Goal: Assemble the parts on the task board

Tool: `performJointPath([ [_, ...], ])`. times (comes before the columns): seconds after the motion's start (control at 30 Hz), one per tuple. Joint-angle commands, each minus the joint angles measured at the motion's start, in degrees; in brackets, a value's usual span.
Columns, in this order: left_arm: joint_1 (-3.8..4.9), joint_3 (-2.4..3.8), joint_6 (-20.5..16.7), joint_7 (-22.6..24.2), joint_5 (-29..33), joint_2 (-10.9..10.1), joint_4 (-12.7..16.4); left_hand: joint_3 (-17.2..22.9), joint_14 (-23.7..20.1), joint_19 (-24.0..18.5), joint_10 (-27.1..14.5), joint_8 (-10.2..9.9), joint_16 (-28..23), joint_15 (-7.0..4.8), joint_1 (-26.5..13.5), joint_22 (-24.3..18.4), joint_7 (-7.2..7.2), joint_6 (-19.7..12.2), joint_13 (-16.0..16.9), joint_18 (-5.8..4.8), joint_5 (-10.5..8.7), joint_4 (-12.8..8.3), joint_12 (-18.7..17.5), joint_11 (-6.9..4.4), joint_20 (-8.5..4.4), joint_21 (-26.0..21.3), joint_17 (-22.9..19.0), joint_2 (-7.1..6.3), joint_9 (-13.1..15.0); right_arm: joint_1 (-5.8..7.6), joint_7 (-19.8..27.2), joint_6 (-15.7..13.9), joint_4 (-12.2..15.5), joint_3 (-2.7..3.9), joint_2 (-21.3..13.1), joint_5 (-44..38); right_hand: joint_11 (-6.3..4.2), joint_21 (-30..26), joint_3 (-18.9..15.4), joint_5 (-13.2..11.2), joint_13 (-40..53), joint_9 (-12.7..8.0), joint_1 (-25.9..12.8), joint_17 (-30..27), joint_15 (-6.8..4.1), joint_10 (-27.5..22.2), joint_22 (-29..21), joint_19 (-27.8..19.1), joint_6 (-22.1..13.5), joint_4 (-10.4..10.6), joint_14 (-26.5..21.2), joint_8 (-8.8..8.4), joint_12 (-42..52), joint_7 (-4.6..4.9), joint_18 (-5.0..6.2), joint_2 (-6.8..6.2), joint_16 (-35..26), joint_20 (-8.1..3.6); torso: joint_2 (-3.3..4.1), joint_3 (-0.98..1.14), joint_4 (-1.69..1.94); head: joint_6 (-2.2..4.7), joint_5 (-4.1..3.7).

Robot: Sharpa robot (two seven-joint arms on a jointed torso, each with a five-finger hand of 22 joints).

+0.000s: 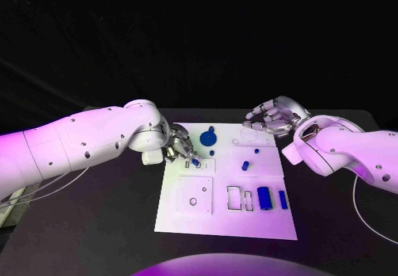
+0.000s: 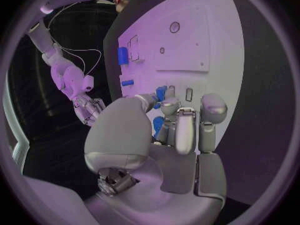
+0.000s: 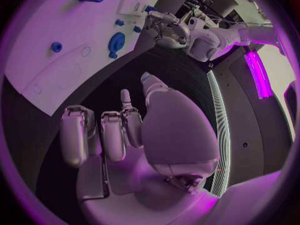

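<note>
A black table (image 1: 99, 224) against a black backdrop (image 1: 199, 46).

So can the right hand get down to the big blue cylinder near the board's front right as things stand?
Probably yes. The right hand hovers empty over the board's far edge, the blue cylinder lies uncovered, and the left hand works on the other side.

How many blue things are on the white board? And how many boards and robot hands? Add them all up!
Blue parts: at least 8 (disc, a small piece at its far edge, cylinder, bar, peg, two small studs, one piece at the left hand's fingertips)
Task board: 1
Silver hands: 2 (left hand, right hand)
Total: at least 11
</note>
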Motion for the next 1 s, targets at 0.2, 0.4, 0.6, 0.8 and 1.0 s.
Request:
performJointPath([
  [0.2,-0.66,-0.12,-6.42,3.98,-11.31,-1.24,3.42,14.49,2.53,0.69,0.99,0.41,0.7,-0.38,-1.45,0.84,0.12,-0.11,-0.1,-0.56,0.24,-11.72,0.36,0.04,-0.44,0.7,3.44,-2.12,0.6,-0.05,-0.05,0.81,0.0,0.01,-0.14,-0.53,-0.08,-0.36,-0.35,0.02,6.25,0.07,-0.29,5.11,0.01,-0.47,8.25,-0.19,-0.4,0.05,3.83,0.31,-0.37,-0.12,1.09,-0.04,-0.25,0.09,-0.03,-0.07,0.04,-0.31,0.18],
  [0.4,-1.74,-0.3,-9.53,5.74,-15.58,-1.56,4.84,17.09,3.0,1.49,1.85,0.51,1.18,-0.52,-2.53,2.04,-0.01,0.49,0.35,-0.77,0.27,-13.07,0.69,-0.12,-0.56,1.36,4.49,-3.25,0.81,-0.1,-0.05,0.88,-0.11,0.01,-0.09,-0.54,-0.1,-0.41,-0.45,0.04,6.26,0.1,-0.26,5.13,0.01,-0.46,8.23,-0.2,-0.46,-0.07,3.84,0.37,-0.37,-0.14,1.09,-0.04,-0.26,0.08,0.01,-0.12,-0.03,-0.48,0.44],
  [0.6,-2.32,-0.4,-9.76,6.09,-16.53,-0.94,4.63,18.23,3.22,1.96,2.29,0.51,1.39,-0.63,-3.07,2.7,-0.11,0.89,0.5,-0.89,0.3,-13.7,0.8,-0.23,-0.65,1.72,4.95,-3.72,0.87,-0.17,-0.1,1.0,-0.17,0.01,0.03,-0.58,-0.12,-0.4,-0.48,0.06,6.27,0.13,-0.04,5.11,-0.01,-0.45,8.24,-0.17,-0.5,-0.2,3.84,0.42,-0.35,-0.15,1.08,-0.09,-0.28,0.07,0.11,-0.11,-0.24,-0.59,0.53],
  [0.8,-2.5,-0.47,-9.47,5.75,-16.42,-0.33,3.98,18.46,3.26,1.99,2.4,0.5,1.42,-0.65,-3.2,2.72,-0.13,0.99,0.55,-0.89,0.29,-13.8,0.82,-0.25,-0.66,1.74,5.01,-3.76,0.88,-0.22,-0.18,1.07,-0.18,0.01,0.05,-0.65,-0.12,-0.4,-0.48,0.06,6.27,0.13,-0.04,5.11,-0.01,-0.45,8.24,-0.17,-0.5,-0.2,3.84,0.42,-0.35,-0.15,1.08,-0.09,-0.28,0.07,0.14,-0.08,-0.19,-0.62,0.39],
  [1.0,-2.58,-0.49,-9.04,5.24,-16.32,-0.09,3.58,18.64,3.31,2.14,2.57,0.49,1.48,-0.67,-3.35,2.95,-0.15,1.08,0.73,-0.94,0.3,-13.85,0.93,-0.27,-0.68,1.86,5.14,-3.78,0.88,-0.23,-0.22,1.07,-0.16,0.01,0.04,-0.68,-0.12,-0.4,-0.48,0.06,6.27,0.13,-0.04,5.11,-0.01,-0.45,8.24,-0.17,-0.5,-0.2,3.84,0.42,-0.35,-0.15,1.08,-0.09,-0.28,0.07,0.11,-0.03,-0.14,-0.85,0.27],
])
